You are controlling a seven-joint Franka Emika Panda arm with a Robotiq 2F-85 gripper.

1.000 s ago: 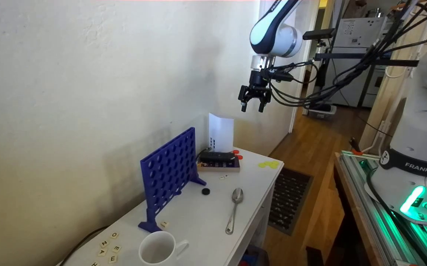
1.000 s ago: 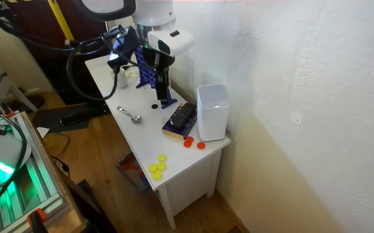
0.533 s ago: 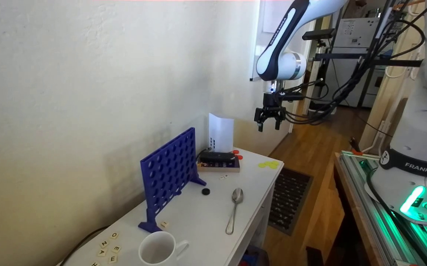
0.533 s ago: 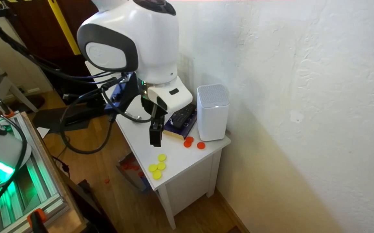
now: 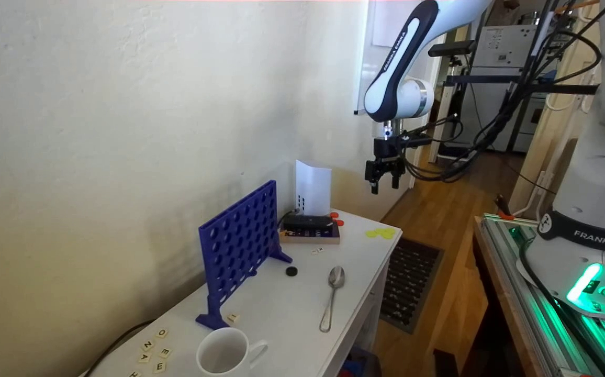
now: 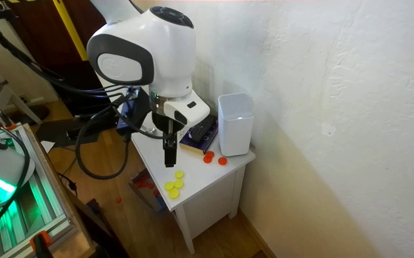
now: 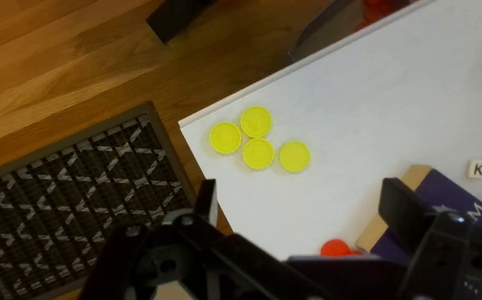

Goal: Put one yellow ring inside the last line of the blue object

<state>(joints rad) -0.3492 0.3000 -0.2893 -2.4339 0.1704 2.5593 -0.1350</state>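
Several yellow rings [image 6: 178, 183], flat and round, lie near the end corner of the white table [image 6: 149, 157]. They show in the wrist view [image 7: 258, 153], some touching and one a little apart [image 7: 294, 156]. The blue object [image 5: 239, 238], an upright grid board, stands by the wall in an exterior view. The arm hides it in an exterior view, and it is outside the wrist view. My gripper [image 7: 298, 183] is open, with nothing between its fingers. It points down above the table, short of the yellow rings in an exterior view [image 6: 170, 165].
A white router [image 6: 236, 125] stands by the wall, beside a book with a remote [image 6: 202, 128]. Red discs [image 6: 222, 161] lie near it. A spoon [image 5: 336, 277], a black disc [image 5: 291, 271], a white cup [image 5: 224, 352] and letter tiles [image 5: 144, 357] are on the table.
My gripper has moved away from the blue object toward the yellow rings and come down, mostly in the first half second, then slightly lower. It stays open. The yellow rings have not moved.
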